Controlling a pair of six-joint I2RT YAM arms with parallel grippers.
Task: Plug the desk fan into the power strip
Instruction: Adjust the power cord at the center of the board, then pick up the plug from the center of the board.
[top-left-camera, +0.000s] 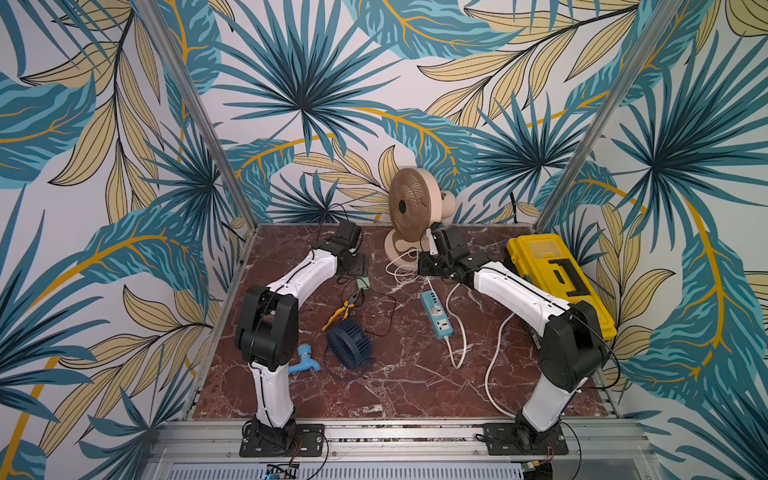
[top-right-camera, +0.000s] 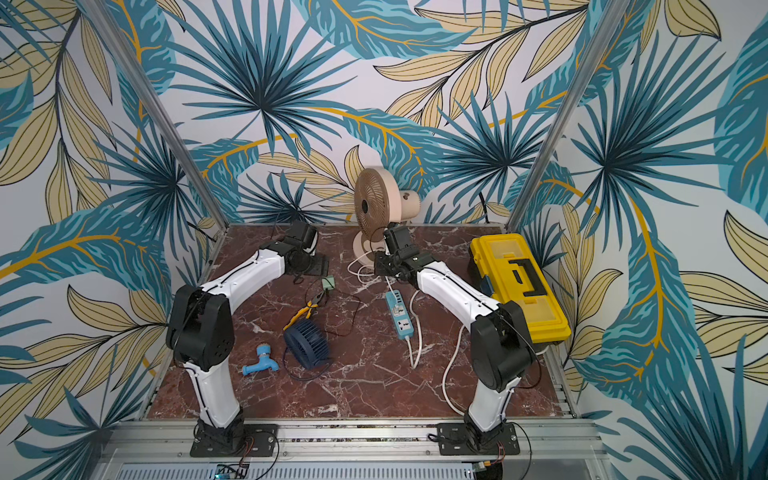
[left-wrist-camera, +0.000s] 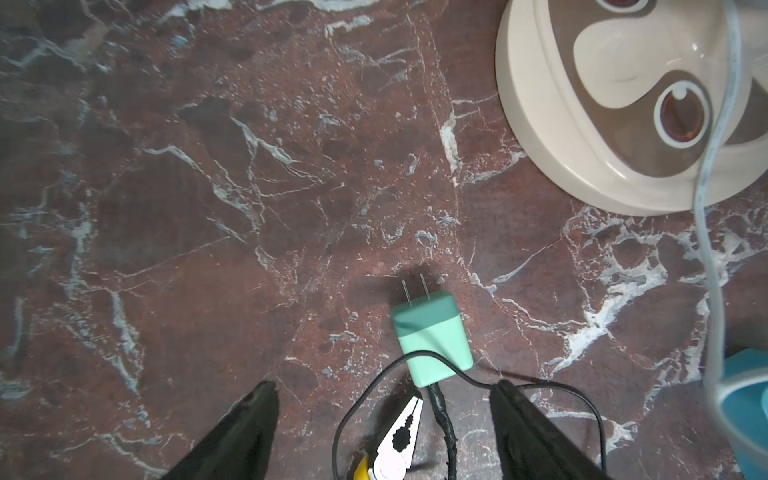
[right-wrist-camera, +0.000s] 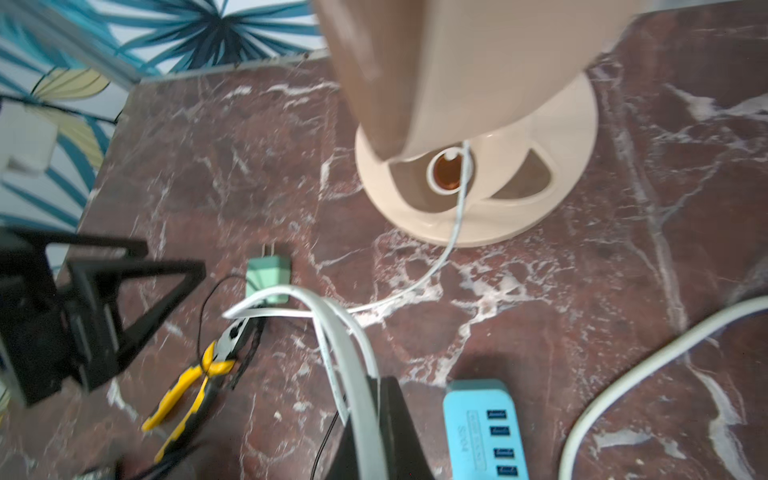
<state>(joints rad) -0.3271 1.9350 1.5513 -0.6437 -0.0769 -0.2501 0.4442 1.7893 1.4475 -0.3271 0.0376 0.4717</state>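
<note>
Two arms stretched to the far end of the bench (top-left-camera: 395, 395), just short of the desk fan (top-left-camera: 409, 208). Clamped tight with the right hand (right-wrist-camera: 365, 415) on the fan cord (right-wrist-camera: 457, 220), white loops of it bunched right at the fingers and trailing back to the fan's round base. Spread wide with the left hand (left-wrist-camera: 384, 390), nothing gripped, hovering just above the pale-green adapter (left-wrist-camera: 432, 336) and the nose of the yellow-handled pliers (left-wrist-camera: 399, 444). Lying flat mid-bench, sockets up: the power strip (top-left-camera: 436, 318), light blue, far end just beside the right hand, thick white cord (top-left-camera: 450, 351) curling off its near end. Parked along the right edge, beside the right arm, a yellow toolbox (top-left-camera: 557, 278). Nearer the front on the left, a small navy fan (top-left-camera: 349, 343) tipped on its side and a blue tap (top-left-camera: 305, 361) close by the left arm.
</note>
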